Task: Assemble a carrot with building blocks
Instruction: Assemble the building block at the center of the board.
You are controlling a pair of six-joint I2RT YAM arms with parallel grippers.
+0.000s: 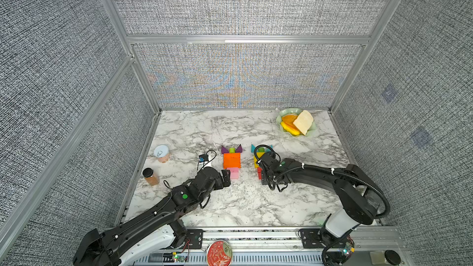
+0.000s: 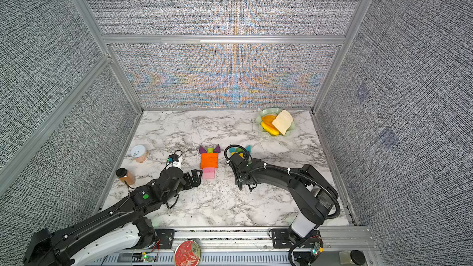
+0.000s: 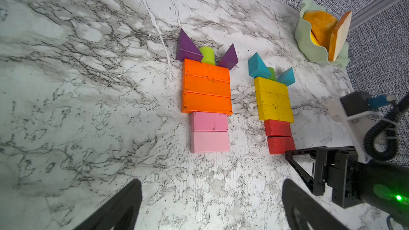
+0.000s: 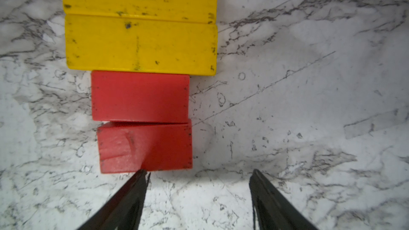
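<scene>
Pretty much done here, I think. Two carrots lie flat on the worktop point(image 3: 88, 85), side by side. One is three orange bars point(image 3: 207, 86) over two pink bars point(image 3: 209, 132), with purple triangles point(image 3: 187, 47) and a lime-green stub point(image 3: 207, 55) as the leafy end. Next to it are yellow bars point(image 3: 273, 99) over red bars point(image 3: 279, 137), with teal triangles point(image 3: 257, 66) on top. My left pincer point(image 3: 211, 184) hangs wide apart and empty just short of the pink end. My right pincer point(image 4: 199, 171) is apart too, holding nothing. One tip is right at the edge of the lower red bar point(image 4: 145, 147), which sits a touch crooked against its neighbour. All that's left, I reckon, is squaring that one up and backing off.
</scene>
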